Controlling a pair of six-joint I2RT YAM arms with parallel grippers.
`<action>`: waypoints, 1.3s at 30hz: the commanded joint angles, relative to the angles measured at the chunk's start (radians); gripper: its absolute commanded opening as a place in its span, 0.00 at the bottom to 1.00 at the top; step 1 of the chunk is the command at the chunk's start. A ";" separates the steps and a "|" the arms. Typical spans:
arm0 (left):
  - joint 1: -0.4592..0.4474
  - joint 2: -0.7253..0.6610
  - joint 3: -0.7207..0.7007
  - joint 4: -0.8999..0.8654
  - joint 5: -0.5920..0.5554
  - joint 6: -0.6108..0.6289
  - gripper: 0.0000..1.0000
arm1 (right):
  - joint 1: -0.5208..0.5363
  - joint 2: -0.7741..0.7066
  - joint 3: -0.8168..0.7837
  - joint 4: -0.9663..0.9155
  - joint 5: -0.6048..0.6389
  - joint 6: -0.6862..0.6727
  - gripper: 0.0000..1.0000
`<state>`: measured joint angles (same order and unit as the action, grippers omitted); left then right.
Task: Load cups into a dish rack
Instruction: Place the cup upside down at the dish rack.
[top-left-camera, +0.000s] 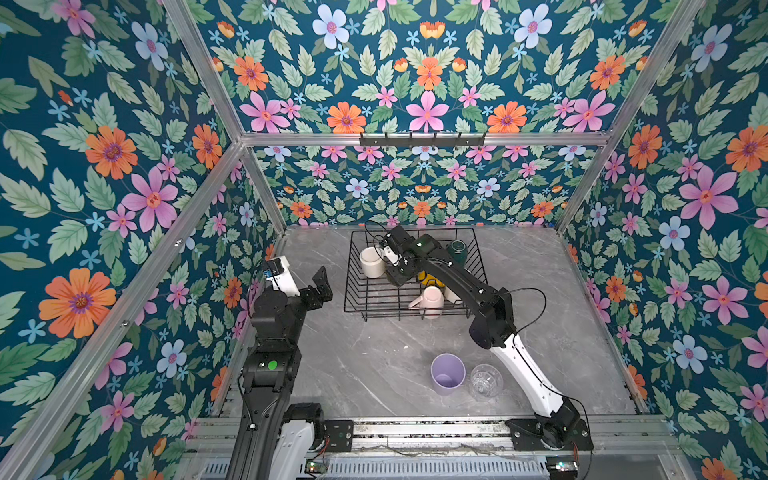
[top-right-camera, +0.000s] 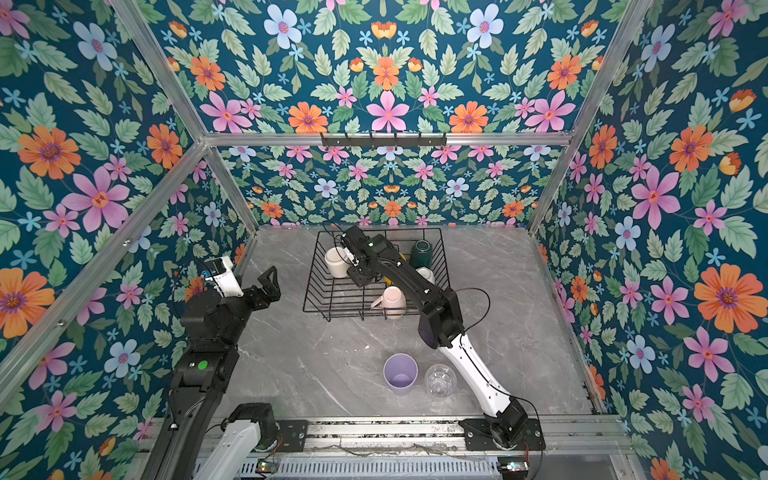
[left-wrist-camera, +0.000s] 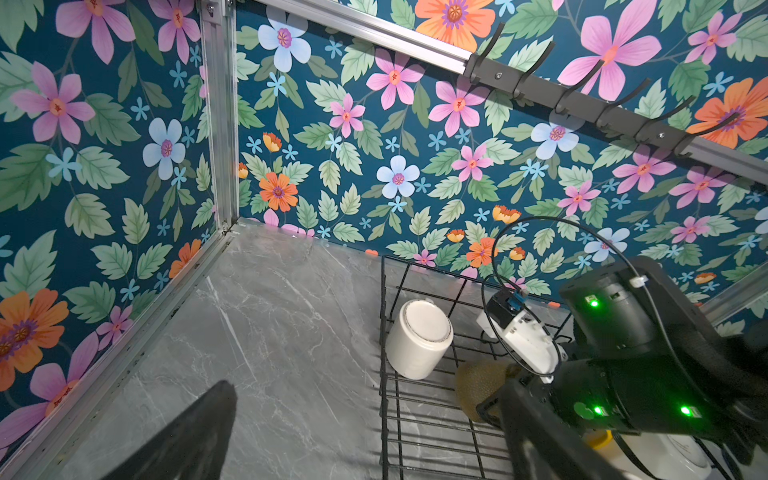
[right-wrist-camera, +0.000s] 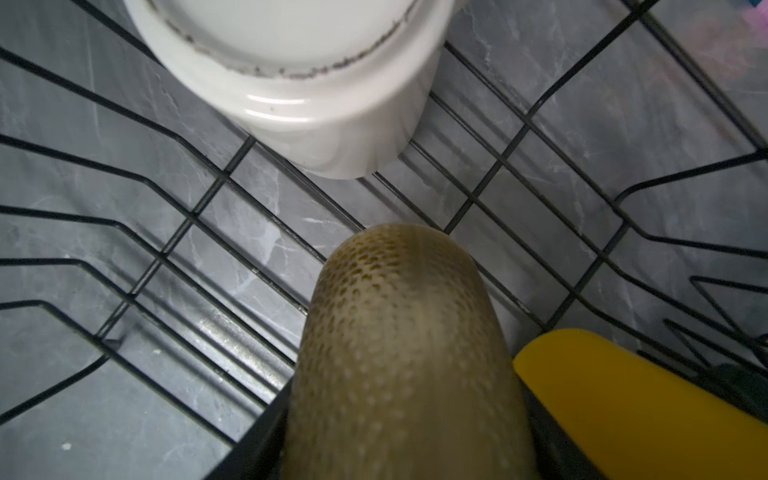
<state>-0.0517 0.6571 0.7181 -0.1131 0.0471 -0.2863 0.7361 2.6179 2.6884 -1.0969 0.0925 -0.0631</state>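
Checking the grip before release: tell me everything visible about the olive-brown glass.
The olive-brown glass is translucent, with a dimpled, dotted surface and a rounded far end. The right gripper holds it inside the dish rack, low over the floor wires. A yellow mug lies close beside it; a white mug stands apart. Whether it touches the wires cannot be told.

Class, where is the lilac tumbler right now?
In both top views the lilac tumbler stands upright on the table near the robot, outside the dish rack, just left of the clear glass.
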 joint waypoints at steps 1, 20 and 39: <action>0.001 0.003 0.003 0.003 -0.003 0.008 0.99 | 0.002 0.007 0.001 -0.017 0.005 -0.016 0.31; 0.001 0.011 0.006 0.005 0.002 0.006 0.99 | 0.002 0.015 -0.014 -0.042 0.012 -0.041 0.77; 0.001 0.003 0.016 -0.007 -0.015 0.010 0.99 | 0.002 -0.219 -0.106 0.076 -0.121 0.051 0.88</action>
<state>-0.0513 0.6632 0.7246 -0.1211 0.0433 -0.2863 0.7364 2.4619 2.6167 -1.0733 0.0196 -0.0547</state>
